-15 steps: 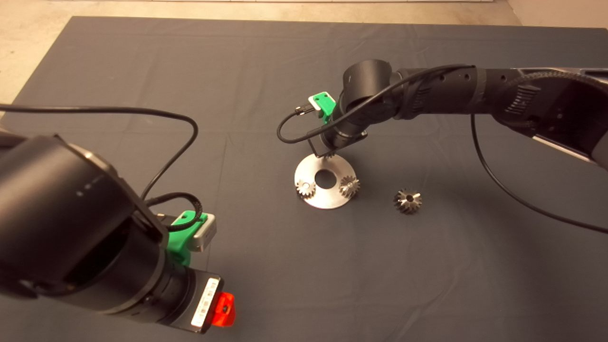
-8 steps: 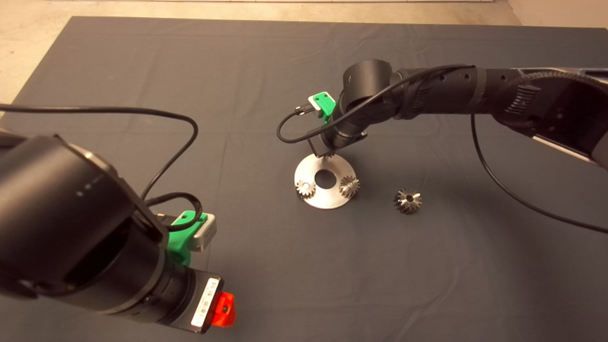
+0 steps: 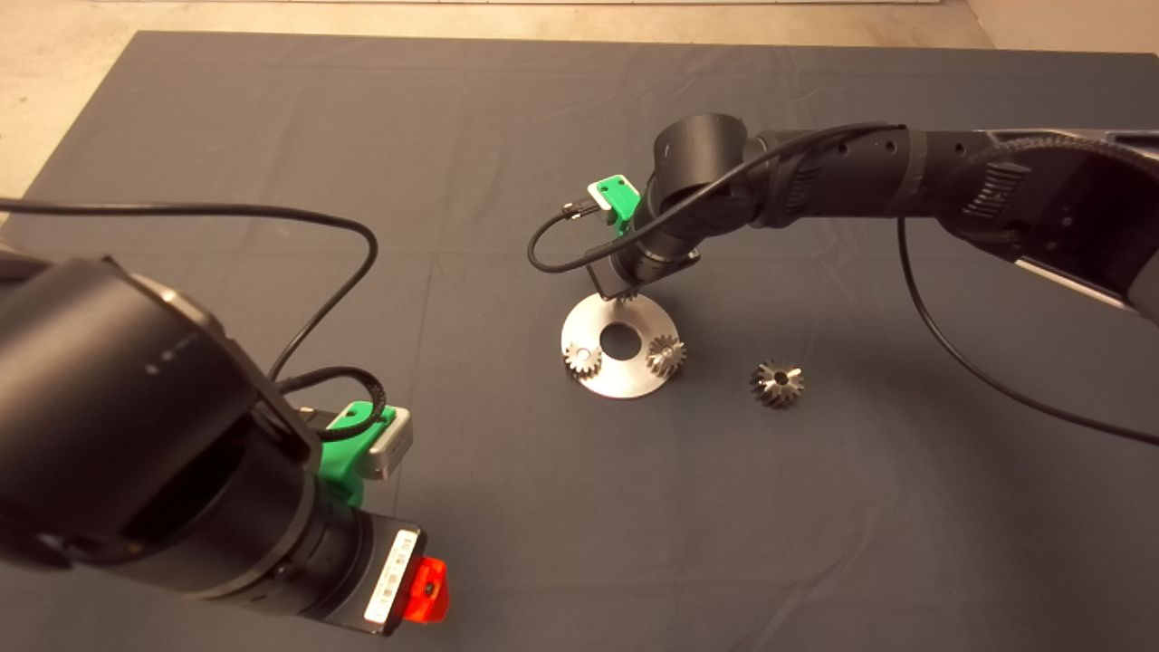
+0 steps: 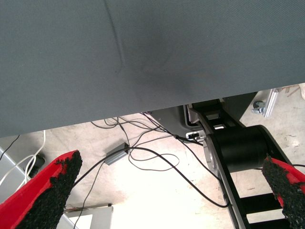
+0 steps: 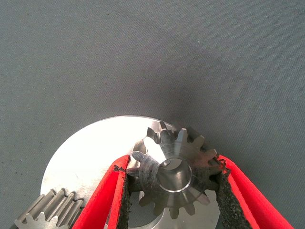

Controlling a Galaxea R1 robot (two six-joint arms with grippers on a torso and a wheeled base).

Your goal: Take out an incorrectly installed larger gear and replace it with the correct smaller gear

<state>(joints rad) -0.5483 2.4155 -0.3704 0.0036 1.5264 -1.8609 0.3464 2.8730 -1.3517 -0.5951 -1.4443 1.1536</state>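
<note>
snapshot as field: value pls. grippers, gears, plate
right gripper: over the far rim of the steel plate, pads against both sides of the smaller gear
larger gear: loose on the mat, right of the plate, apart from it
other gears: one at the plate's near-left, one at its near-right
plate centre hole: open
left gripper: open, parked at lower left, holding nothing

Between the right gripper's [image 5: 172, 191] rough black pads [image 5: 123, 193] sits a shiny steel smaller gear [image 5: 174, 174] on a bright, smooth metal disc [image 5: 90, 152]. Beyond it, the mat [image 5: 143, 52] looks like matt woven cloth.
</note>
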